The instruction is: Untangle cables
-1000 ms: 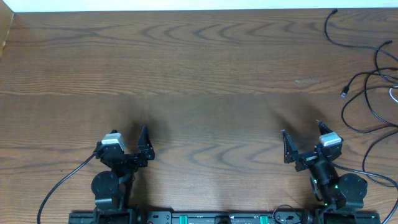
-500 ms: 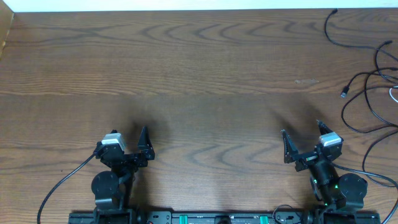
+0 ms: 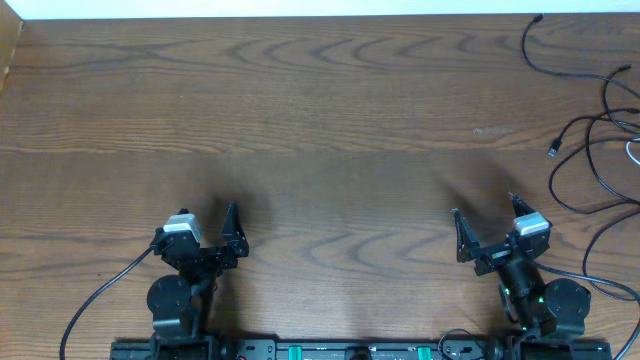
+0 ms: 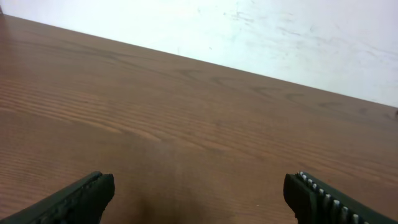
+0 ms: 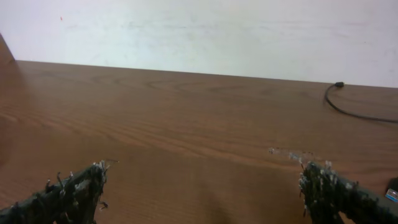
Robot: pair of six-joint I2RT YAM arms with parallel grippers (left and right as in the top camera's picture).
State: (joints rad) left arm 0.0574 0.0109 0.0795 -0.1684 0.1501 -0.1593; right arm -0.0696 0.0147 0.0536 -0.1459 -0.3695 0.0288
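Observation:
The cables (image 3: 590,130) lie as thin black loops at the table's far right edge, with a small plug end (image 3: 553,150) and a bit of white cord (image 3: 633,150) at the frame edge. One black cable with its plug (image 5: 339,84) shows far right in the right wrist view. My left gripper (image 3: 208,216) is open and empty near the front left; it also shows in the left wrist view (image 4: 199,190). My right gripper (image 3: 485,212) is open and empty near the front right, just left of the cables; it also shows in the right wrist view (image 5: 202,180).
The brown wooden table (image 3: 320,120) runs to a white wall at the back. A thicker black robot cable (image 3: 100,295) curves from the left arm's wrist. Another arm cable (image 3: 600,280) runs right of the right arm's base.

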